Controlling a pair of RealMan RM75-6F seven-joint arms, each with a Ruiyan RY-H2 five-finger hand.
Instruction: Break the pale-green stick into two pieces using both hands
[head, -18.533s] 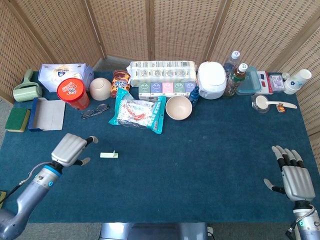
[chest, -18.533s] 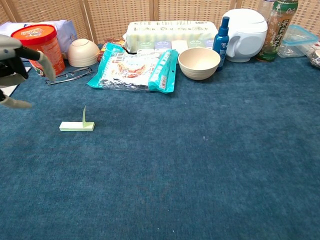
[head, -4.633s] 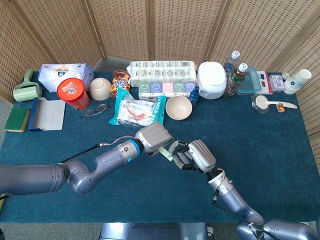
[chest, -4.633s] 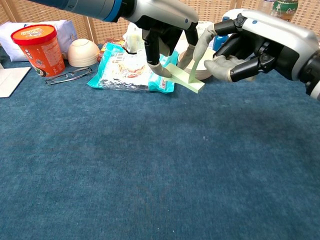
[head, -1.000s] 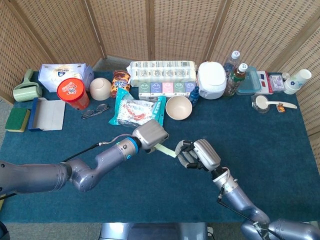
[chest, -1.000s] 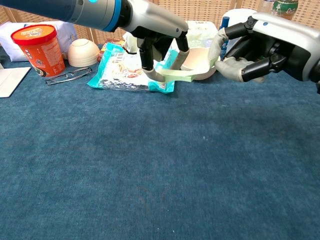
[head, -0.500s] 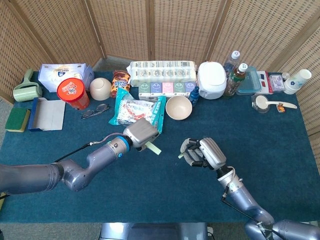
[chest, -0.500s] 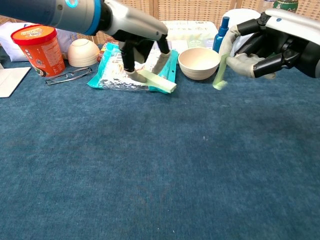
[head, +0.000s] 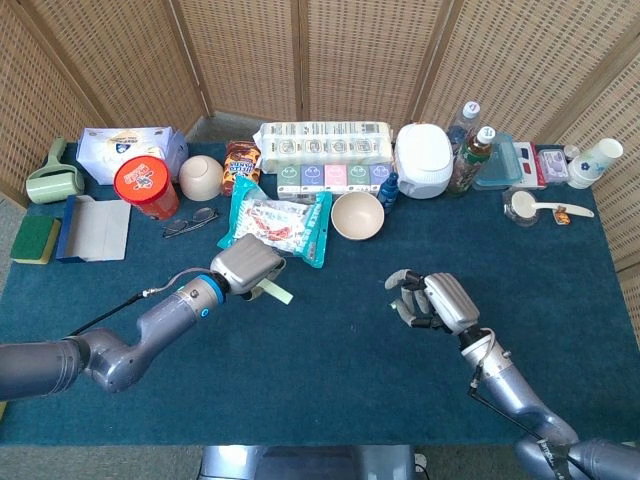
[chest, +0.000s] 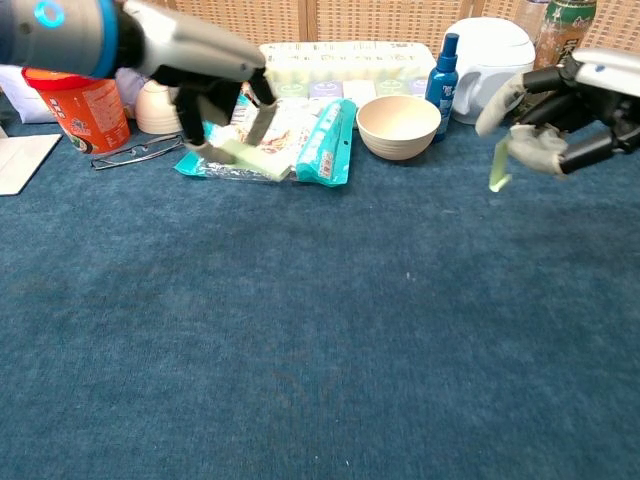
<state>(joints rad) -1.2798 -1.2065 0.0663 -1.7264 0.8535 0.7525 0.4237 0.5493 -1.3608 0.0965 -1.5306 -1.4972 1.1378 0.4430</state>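
Left hand (chest: 215, 95) grips the larger stick piece (chest: 250, 157), long axis near-level above the desk (chest: 320, 330); right hand (chest: 560, 120) pinches the smaller sliver (chest: 497, 165), hanging vertically.

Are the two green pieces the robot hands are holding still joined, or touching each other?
Apart. The chest view shows it plainly: the thick piece sits in the left robot hand, the thin strip hangs from the right robot hand, with open blue table between them.

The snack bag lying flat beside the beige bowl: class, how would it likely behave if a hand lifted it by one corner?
The snack bag would probably sag rather than stay rigid, since its wrapper looks thin and crinkled. It seems light for its size, lying nearly flat. Its glossy film may slip between smooth fingers.
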